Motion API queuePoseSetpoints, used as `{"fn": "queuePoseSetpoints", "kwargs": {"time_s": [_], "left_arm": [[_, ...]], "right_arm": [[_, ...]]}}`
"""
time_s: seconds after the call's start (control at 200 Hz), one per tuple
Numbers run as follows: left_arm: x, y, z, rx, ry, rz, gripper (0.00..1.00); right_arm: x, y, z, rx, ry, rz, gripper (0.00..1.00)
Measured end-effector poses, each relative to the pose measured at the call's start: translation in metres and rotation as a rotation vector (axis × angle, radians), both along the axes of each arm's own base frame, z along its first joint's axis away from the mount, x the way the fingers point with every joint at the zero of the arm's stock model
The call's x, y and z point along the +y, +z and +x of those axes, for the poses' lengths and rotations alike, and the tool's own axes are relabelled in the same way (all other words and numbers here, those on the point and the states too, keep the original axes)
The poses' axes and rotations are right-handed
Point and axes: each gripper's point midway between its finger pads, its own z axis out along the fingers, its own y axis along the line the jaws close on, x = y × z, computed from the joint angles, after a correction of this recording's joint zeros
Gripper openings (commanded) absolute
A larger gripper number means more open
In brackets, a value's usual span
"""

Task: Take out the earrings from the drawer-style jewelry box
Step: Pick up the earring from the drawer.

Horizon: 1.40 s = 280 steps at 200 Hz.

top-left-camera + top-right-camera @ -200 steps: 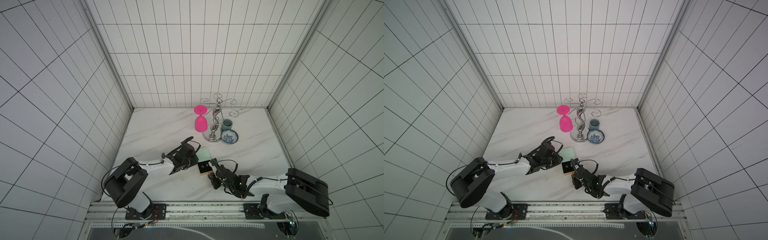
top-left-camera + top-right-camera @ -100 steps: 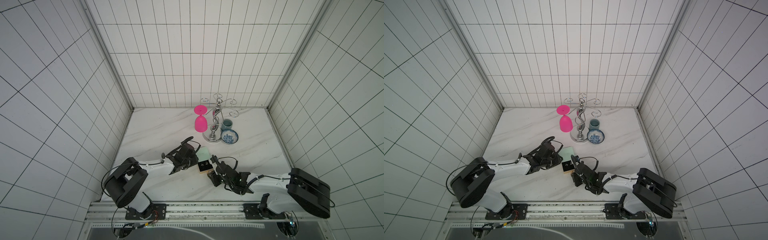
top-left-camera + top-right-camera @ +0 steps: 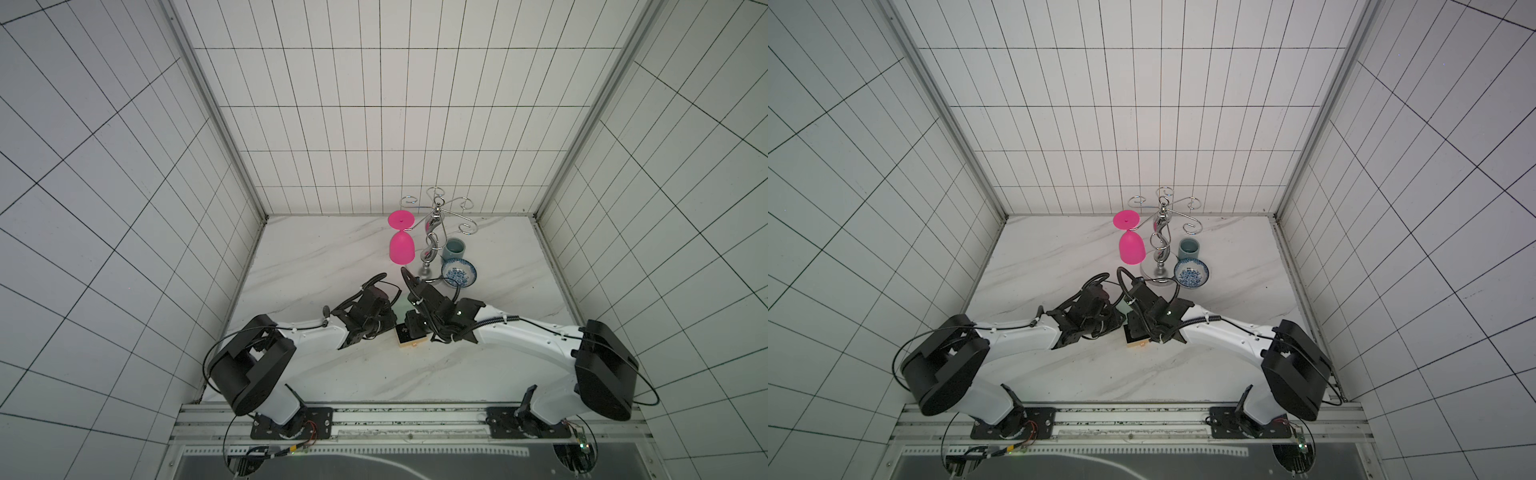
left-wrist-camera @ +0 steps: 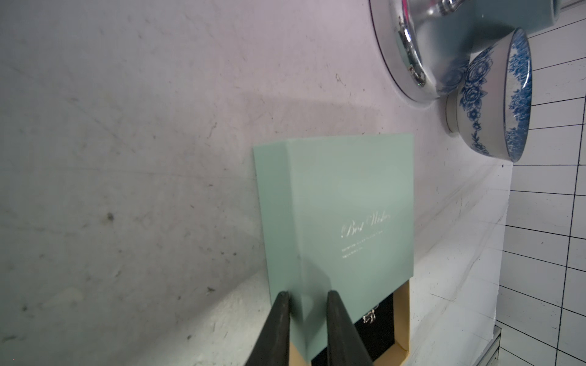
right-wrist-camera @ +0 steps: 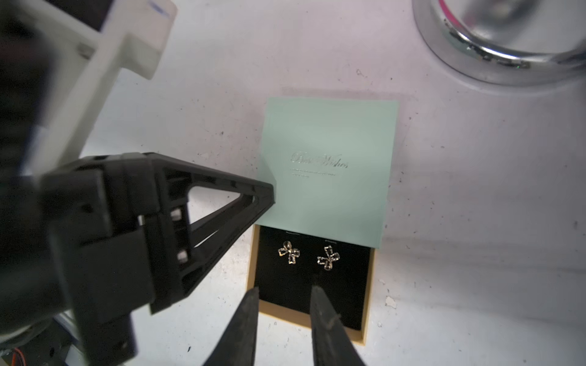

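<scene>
My left hand is clamped on the drawer-style jewelry box by its mint sleeve, on the counter. My right hand, jaws slightly apart and empty, hovers over the open drawer. Two flower earrings lie on its black lining; I'd judge lowering straight onto one and pinching gently works best

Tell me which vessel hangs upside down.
The pink glass, hung by its foot from the rack; the cup and bowl stand upright on the table.
</scene>
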Motion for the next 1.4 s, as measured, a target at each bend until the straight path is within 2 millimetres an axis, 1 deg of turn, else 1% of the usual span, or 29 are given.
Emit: {"fn": "queuePoseSetpoints", "kwargs": {"time_s": [0.145,0.2,0.27,0.42,0.525,0.625,0.759,1.259,1.399], "left_arm": [[-0.001,0.0,0.0,-0.002,-0.005,-0.002,0.21],[-0.001,0.0,0.0,-0.003,-0.006,-0.003,0.21],[-0.001,0.0,-0.001,-0.004,-0.007,-0.005,0.21],[-0.001,0.0,-0.001,-0.001,-0.01,-0.008,0.21],[-0.002,0.0,-0.001,-0.001,-0.011,-0.008,0.21],[-0.002,0.0,-0.001,0.0,-0.012,-0.009,0.21],[-0.002,0.0,-0.002,0.0,-0.012,-0.01,0.21],[-0.002,0.0,-0.002,0.0,-0.012,-0.01,0.21],[-0.002,0.0,-0.002,0.001,-0.012,-0.01,0.21]], "right_arm": [[-0.017,-0.022,0.005,0.12,-0.072,-0.058,0.27],[-0.02,-0.027,0.006,0.154,-0.089,-0.072,0.27],[-0.018,-0.03,0.004,0.189,-0.1,-0.077,0.27],[-0.012,-0.028,0.002,0.229,-0.109,-0.062,0.28],[-0.007,-0.026,0.005,0.236,-0.114,-0.056,0.28],[-0.003,-0.03,0.008,0.248,-0.121,-0.062,0.27],[-0.006,-0.039,0.008,0.269,-0.136,-0.084,0.28],[-0.008,-0.043,0.007,0.29,-0.143,-0.096,0.29],[-0.009,-0.05,0.006,0.305,-0.142,-0.11,0.29]]}}
